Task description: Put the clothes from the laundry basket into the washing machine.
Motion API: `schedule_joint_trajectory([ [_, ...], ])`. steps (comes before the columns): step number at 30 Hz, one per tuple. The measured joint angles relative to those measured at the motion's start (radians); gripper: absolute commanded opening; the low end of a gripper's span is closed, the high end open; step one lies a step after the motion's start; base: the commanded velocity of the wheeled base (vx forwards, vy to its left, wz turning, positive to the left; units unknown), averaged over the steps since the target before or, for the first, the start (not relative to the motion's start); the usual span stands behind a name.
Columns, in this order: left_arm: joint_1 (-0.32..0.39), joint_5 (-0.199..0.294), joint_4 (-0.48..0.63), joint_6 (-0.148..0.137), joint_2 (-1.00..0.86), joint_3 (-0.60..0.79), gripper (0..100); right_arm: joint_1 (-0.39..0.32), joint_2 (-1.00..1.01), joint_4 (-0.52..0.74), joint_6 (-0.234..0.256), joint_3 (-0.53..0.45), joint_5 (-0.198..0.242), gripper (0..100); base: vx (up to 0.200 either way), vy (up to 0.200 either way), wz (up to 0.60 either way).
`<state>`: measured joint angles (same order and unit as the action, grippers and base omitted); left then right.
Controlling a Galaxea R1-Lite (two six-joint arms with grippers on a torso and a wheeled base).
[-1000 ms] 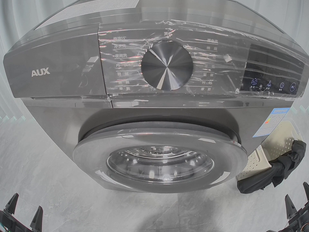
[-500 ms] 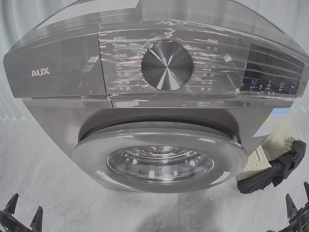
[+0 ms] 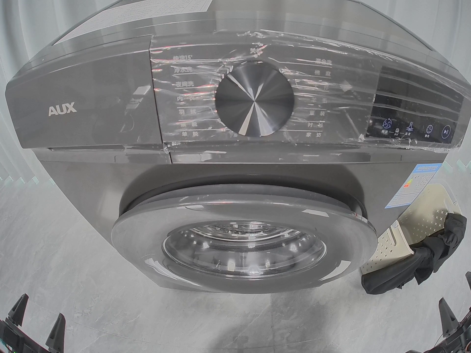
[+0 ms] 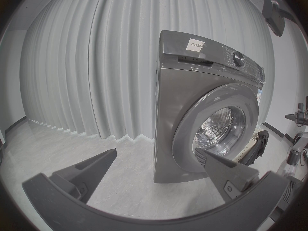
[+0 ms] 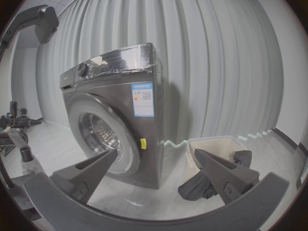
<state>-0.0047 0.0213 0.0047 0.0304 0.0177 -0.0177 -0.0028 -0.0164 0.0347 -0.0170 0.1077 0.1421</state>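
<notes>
A grey washing machine (image 3: 98,99) stands right in front of me, its round glass door (image 3: 244,243) closed. To its right is a cream perforated laundry basket (image 3: 427,212). Black clothes (image 3: 417,265) hang over the basket's rim down to the floor. My left gripper (image 3: 40,309) is low on the left, open and holding nothing. My right gripper (image 3: 456,290) is low on the right, just in front of the basket, also open with nothing in it. In the right wrist view the right gripper (image 5: 156,151) frames the basket (image 5: 211,143), the black clothes (image 5: 192,186) and the door (image 5: 99,132). In the left wrist view the left gripper (image 4: 155,150) faces the machine (image 4: 179,90).
A pleated pale curtain (image 4: 80,64) runs behind the machine. Pale tiled floor (image 3: 73,270) lies open in front and to the left. My own body and other arm show off to one side in each wrist view.
My right gripper has slid slightly toward the right edge of the head view. The machine, basket, clothes and left gripper are as before.
</notes>
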Motion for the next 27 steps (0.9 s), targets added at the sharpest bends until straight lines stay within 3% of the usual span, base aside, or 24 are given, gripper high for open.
schedule_joint_trajectory([
  [6, 0.000, 0.000, 0.000, 0.000, 0.000, 0.000, 100, 0.000, -0.067, 0.026, -0.035, 0.009, 0.118, 100, 0.000, 0.000, 0.00],
  [11, 0.000, 0.000, 0.000, 0.000, 0.000, 0.000, 100, 0.001, -0.207, -0.035, -0.056, 0.029, 0.228, 100, 0.000, 0.000, 0.00],
  [15, 0.000, 0.000, 0.000, -0.001, 0.000, 0.000, 100, 0.004, -0.350, -0.133, -0.060, 0.049, 0.271, 100, 0.000, 0.000, 0.00],
  [21, 0.000, 0.000, 0.000, -0.001, 0.000, 0.000, 100, 0.050, -0.600, -0.334, -0.033, 0.075, 0.281, 100, 0.000, 0.000, 0.00],
  [24, 0.000, 0.000, 0.000, -0.001, 0.000, 0.000, 100, 0.119, -0.714, -0.413, 0.013, 0.086, 0.234, 100, 0.000, 0.000, 0.00],
  [27, 0.000, 0.000, 0.000, -0.002, 0.000, 0.000, 100, 0.220, -0.799, -0.454, 0.099, 0.100, 0.163, 100, 0.000, 0.000, 0.00],
])
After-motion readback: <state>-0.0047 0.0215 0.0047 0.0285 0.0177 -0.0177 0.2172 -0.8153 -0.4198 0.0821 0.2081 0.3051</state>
